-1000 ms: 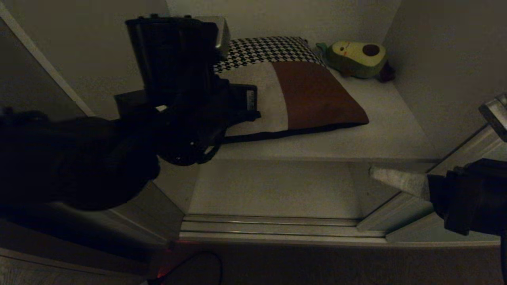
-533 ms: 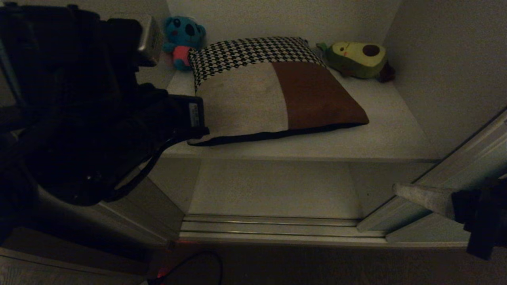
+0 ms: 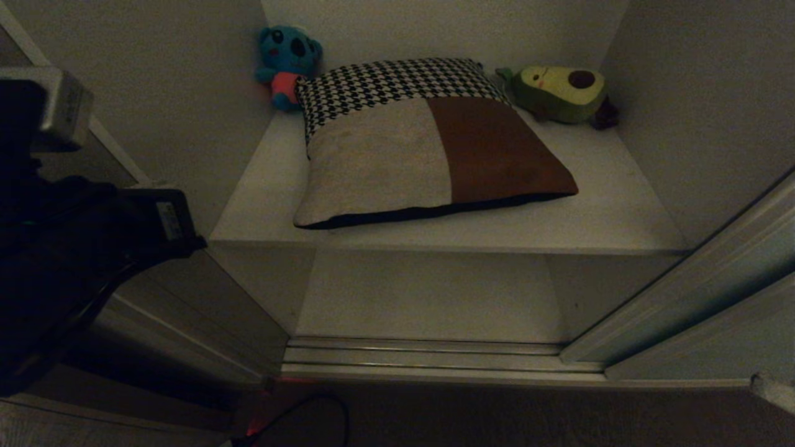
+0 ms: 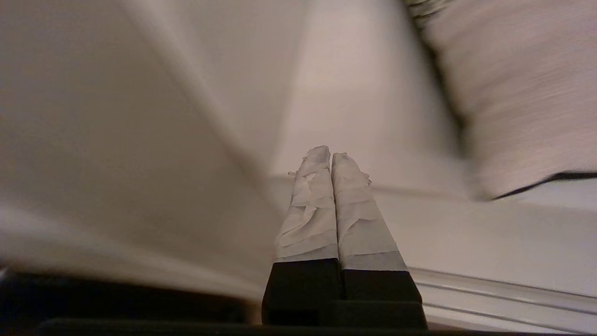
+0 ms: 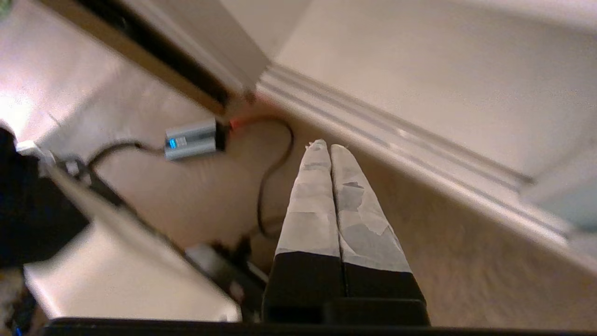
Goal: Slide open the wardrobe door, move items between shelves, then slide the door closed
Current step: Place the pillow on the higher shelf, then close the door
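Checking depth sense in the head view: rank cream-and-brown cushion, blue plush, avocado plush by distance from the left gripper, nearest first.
The left gripper shows in its wrist view and the head view; its arm fills the head view's left edge.
1. Cream-and-brown cushion, shelf centre, nearest.
2. Blue plush, back left corner.
3. Avocado plush, back right corner, farthest.

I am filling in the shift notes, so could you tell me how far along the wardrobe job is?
Done: one cushion, cream-and-brown with a houndstooth band, lies on the upper shelf. In hand: nothing; left gripper and right gripper are shut, empty. Left: the sliding door is not yet closed.
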You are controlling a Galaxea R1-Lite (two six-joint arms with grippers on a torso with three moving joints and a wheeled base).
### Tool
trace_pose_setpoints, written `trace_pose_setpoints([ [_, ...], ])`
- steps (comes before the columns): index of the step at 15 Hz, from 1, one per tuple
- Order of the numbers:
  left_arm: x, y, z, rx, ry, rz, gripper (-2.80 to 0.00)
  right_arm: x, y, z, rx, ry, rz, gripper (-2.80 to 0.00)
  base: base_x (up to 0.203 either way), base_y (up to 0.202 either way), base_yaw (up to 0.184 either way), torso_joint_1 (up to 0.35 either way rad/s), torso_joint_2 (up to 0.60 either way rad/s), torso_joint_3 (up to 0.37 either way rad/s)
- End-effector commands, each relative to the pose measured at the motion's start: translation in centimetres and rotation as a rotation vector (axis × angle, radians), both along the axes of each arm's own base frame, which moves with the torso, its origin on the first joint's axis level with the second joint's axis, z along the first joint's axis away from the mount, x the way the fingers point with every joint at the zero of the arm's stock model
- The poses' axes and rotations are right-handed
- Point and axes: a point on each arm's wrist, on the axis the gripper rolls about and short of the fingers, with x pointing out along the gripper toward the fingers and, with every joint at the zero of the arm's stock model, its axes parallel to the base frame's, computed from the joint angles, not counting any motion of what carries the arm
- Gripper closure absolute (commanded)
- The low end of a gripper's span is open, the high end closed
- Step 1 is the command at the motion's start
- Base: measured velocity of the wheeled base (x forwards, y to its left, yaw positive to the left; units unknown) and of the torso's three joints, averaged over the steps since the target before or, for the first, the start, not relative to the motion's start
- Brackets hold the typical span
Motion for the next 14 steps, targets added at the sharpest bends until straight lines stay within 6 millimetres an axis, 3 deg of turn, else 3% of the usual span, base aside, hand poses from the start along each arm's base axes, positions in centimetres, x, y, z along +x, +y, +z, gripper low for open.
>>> trace_pose_setpoints([
  [1,-2.5,2.5,-0.1,-0.026,-0.043,0.057,0.0,-2.6,-1.9,-0.7,0.024,-0.045,-0.014,0.0,0.0,0.0,0.0,0.0,0.0,0.0],
  [5,-6.6,6.8,-3.0,-0.052,-0.072,0.243,0.0,-5.1,-3.4,-2.4,0.064,-0.065,-0.097,0.0,0.0,0.0,0.0,0.0,0.0,0.0],
  [10,-11.4,9.0,-7.7,-0.08,-0.11,0.346,0.0,-6.3,-3.9,-2.3,0.129,-0.092,-0.057,0.0,0.0,0.0,0.0,0.0,0.0,0.0],
  [14,-15.4,9.6,-10.8,-0.078,-0.162,0.349,0.0,-6.7,-4.0,-2.9,0.129,-0.093,-0.019,0.0,0.0,0.0,0.0,0.0,0.0,0.0],
])
